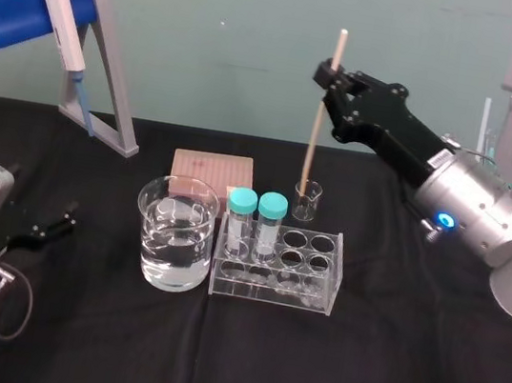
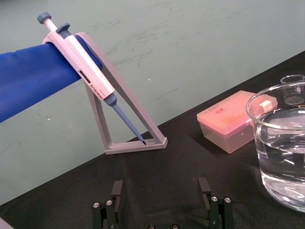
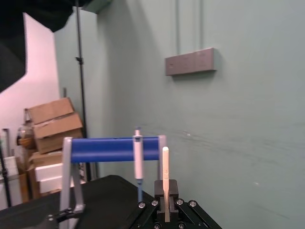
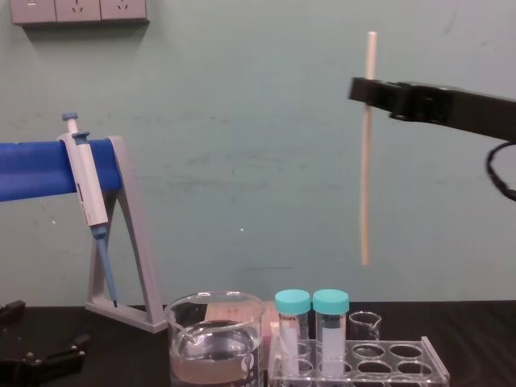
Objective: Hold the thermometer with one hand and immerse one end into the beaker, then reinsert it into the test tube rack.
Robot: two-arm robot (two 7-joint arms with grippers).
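My right gripper [image 1: 331, 72] is shut on the thermometer [image 1: 321, 115], a thin cream-white rod held nearly upright by its upper part. In the chest view the thermometer [image 4: 367, 161] hangs in the air, its lower end well above the test tube rack [image 4: 403, 367] and to the right of the beaker [image 4: 216, 339]. In the right wrist view the rod [image 3: 165, 167] stands between the fingers of that gripper [image 3: 166, 193]. The beaker [image 1: 176, 233], part filled with clear liquid, stands just left of the rack [image 1: 319, 283]. Near the table's left edge my left gripper [image 1: 59, 220] lies low and open, as its wrist view [image 2: 161, 191] also shows.
Two teal-capped tubes [image 1: 255, 220] stand in the rack's left holes. Behind the rack are a small clear beaker [image 1: 307, 199] and a pink tip box [image 1: 213, 171]. A grey angled stand [image 1: 108, 83] holding a pipette [image 1: 65, 19] occupies the back left.
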